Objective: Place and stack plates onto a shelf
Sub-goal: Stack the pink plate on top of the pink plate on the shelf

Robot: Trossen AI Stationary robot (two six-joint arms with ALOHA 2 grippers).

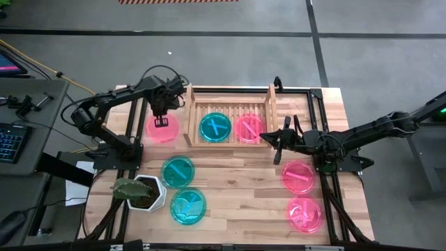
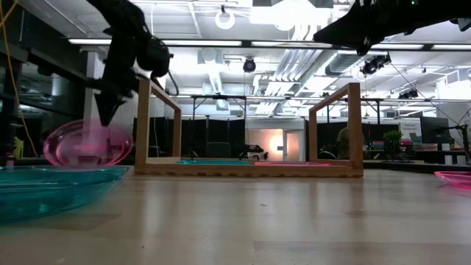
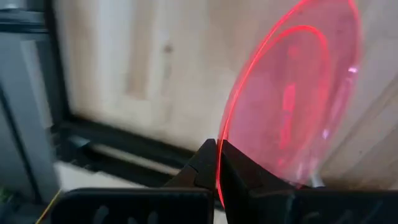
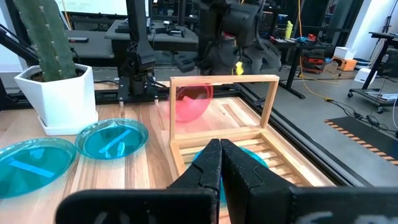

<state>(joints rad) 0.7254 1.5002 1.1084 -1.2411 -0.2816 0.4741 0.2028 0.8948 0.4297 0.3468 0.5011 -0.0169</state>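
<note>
Now shelf sits at table's far edge w/ a teal plate and pink plate inside. Left gripper clenched on rim of a pink plate, tilted, just left of shelf. Right gripper pinched shut, empty, at shelf's right end.

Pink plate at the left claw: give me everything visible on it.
The pink plate is small, round, translucent plastic with a raised rim. It hangs above the table just outside the shelf's left rail, tilted in the low view. The left claw is shut on its rim, pinching it edge-on. Nothing else visibly touches it.
</note>
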